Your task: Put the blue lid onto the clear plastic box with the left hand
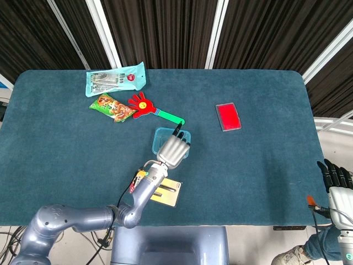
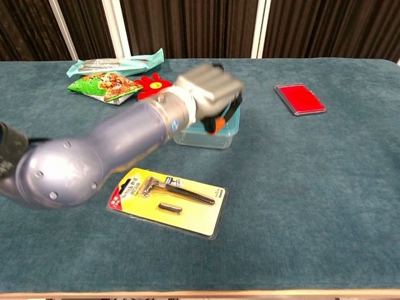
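The left arm (image 2: 94,156) is a chain of rounded, glossy blue-grey metallic segments, with small dark screw heads set into the bulbous joint housing. A black band with pale lettering wraps the segment nearest the chest camera. A thin black cable loops along the forearm in the head view, beside the yellow and red corner of the razor pack on the table near the wrist. The left hand (image 1: 173,149) has a ribbed silver-grey back, dark fingers (image 1: 177,130) and an orange detail on its underside. The right hand (image 1: 336,179) is black-fingered above a pale grey wrist block, with an orange-tipped cable alongside.
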